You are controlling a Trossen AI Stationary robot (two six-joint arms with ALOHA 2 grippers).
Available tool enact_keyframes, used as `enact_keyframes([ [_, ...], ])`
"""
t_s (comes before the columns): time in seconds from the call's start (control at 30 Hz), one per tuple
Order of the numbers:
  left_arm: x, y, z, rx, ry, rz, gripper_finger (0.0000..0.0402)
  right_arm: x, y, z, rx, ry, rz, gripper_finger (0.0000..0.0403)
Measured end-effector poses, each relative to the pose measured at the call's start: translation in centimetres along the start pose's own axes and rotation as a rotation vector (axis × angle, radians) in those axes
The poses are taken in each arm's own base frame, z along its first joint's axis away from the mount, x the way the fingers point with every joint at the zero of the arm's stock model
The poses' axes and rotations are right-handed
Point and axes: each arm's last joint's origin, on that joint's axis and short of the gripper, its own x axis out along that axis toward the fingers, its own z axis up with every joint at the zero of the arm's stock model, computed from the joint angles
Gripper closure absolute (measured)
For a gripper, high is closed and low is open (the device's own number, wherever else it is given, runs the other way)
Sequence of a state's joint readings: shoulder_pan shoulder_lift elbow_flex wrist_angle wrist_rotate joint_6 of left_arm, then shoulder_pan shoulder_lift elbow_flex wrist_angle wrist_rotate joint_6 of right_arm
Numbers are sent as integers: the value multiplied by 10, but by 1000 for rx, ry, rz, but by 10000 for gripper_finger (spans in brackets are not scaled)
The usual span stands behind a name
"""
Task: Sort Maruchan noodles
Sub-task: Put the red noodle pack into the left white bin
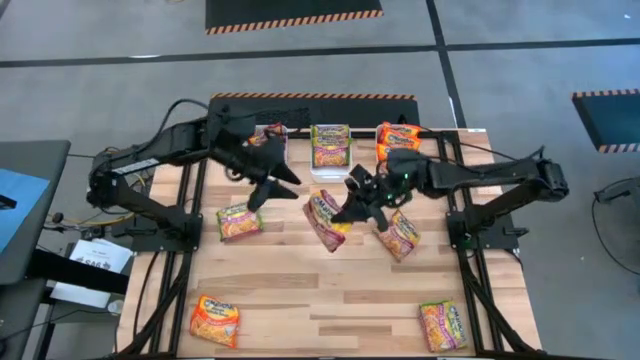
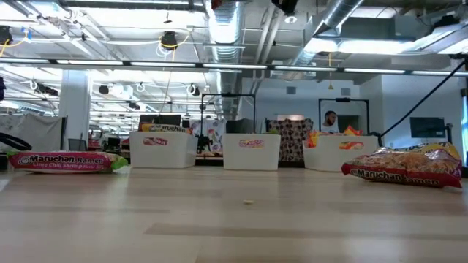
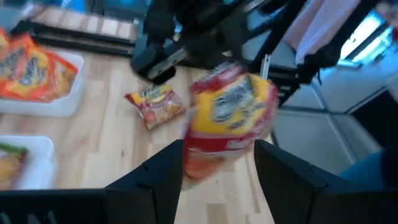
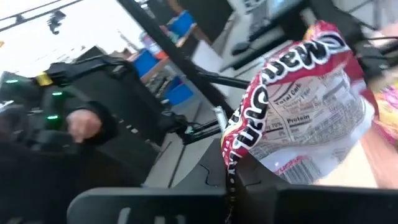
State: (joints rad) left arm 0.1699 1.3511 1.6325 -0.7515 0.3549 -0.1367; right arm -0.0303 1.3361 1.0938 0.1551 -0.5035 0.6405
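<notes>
Nearby, white bins [image 1: 330,170], scattered packets [image 1: 238,221].

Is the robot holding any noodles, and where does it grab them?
Yes. The right gripper is shut on the edge of a red-edged noodle packet, lifted over the table. The left gripper is open, holding nothing.

Red-edged packet [image 1: 326,220]: yellow face with red border; in the right wrist view its back [image 4: 305,112] is silvery-white with dark print and a red rim bearing white letters.
Green-edged packet [image 1: 239,221]: yellow and pink centre; low view shows a pink band with white lettering [image 2: 64,161].
Orange packet [image 1: 215,320]: orange with yellow middle.
Near-right packet [image 1: 443,326]: yellow, green edging.
Bins [image 2: 252,151]: white.
Table [image 1: 330,300]: pale wood planks.
Arms [image 1: 170,140]: black.
Floor mat [image 1: 292,14]: black, orange-and-black striped edge.
</notes>
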Motion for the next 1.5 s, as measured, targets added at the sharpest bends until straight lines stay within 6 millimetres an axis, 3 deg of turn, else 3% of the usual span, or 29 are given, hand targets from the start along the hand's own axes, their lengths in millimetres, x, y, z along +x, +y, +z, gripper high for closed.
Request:
enact_keyframes([
  [0.23, 31, 38, 5, -105, 10, -172, 221, -14, 0, 26, -89, 58, 69, 395],
  [0.37, 43, 51, 11, -92, -28, -302, 221, -22, -1, 34, -105, 116, 63, 395],
  [0.63, 75, 72, 8, -138, -6, -367, 221, -32, -5, 40, -133, 158, 34, 395],
  [0.9, 95, 76, 7, -90, -20, -431, 221, -42, -18, 44, -86, 162, -30, 394],
  [1.23, 98, 72, 5, -85, -10, -446, 221, -52, -28, 48, -55, 166, -47, 394],
  [1.5, 102, 73, 5, -126, -35, -248, 245, -53, -29, 50, -63, 157, -45, 394],
])
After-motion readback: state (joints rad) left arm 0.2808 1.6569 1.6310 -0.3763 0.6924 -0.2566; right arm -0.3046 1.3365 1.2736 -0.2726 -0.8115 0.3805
